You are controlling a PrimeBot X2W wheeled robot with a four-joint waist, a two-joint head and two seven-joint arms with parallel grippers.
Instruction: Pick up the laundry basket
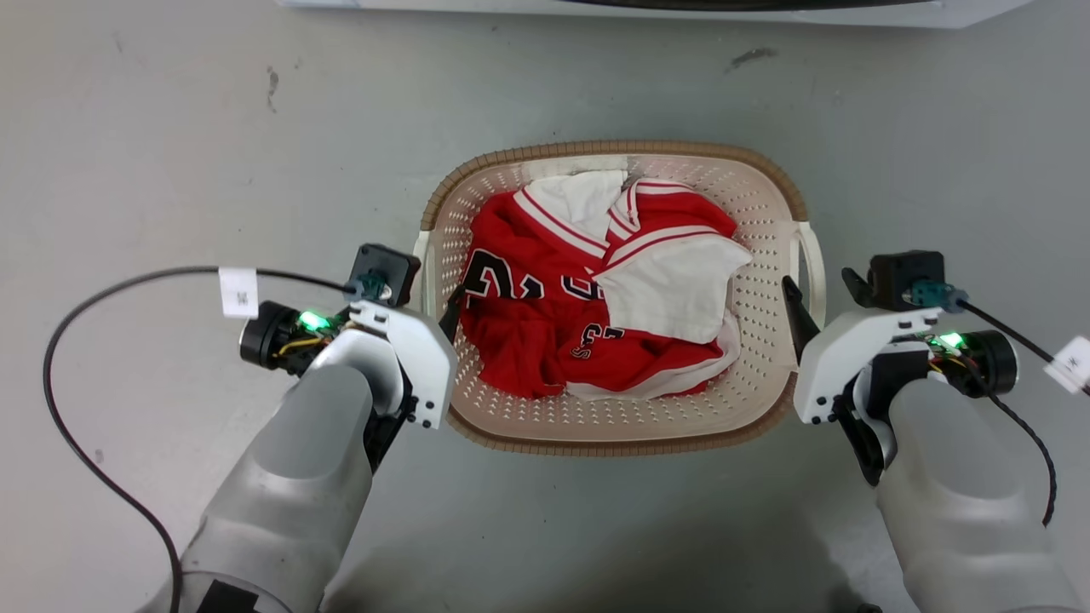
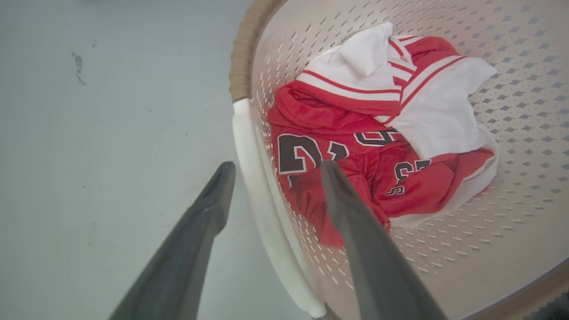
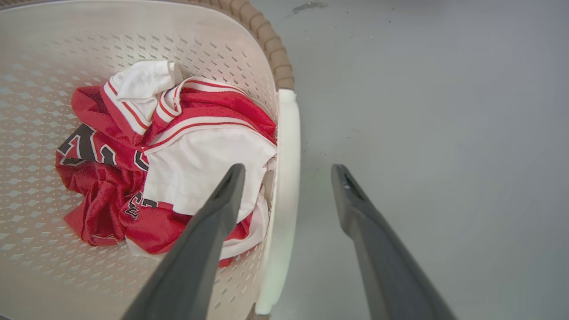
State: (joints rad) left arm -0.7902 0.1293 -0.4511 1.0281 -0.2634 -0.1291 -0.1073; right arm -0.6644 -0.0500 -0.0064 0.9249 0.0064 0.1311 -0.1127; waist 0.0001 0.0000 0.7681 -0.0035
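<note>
The laundry basket (image 1: 613, 153), cream with perforated walls and a brown rim, sits on the grey floor in the middle of the head view. Red and white jerseys (image 1: 596, 289) lie crumpled inside it. My left gripper (image 1: 441, 300) is at the basket's left side. In the left wrist view this gripper (image 2: 278, 165) is open, with the white left handle (image 2: 253, 178) running between its fingers, one outside the basket and one inside. My right gripper (image 1: 809, 294) mirrors it: open (image 3: 289, 168), astride the white right handle (image 3: 286, 133). Neither touches its handle visibly.
A white appliance base (image 1: 647, 8) runs along the far edge of the head view. A black cable (image 1: 60, 340) loops over the floor to the left of my left arm, and another cable (image 1: 1022, 340) trails from the right wrist. Bare grey floor surrounds the basket.
</note>
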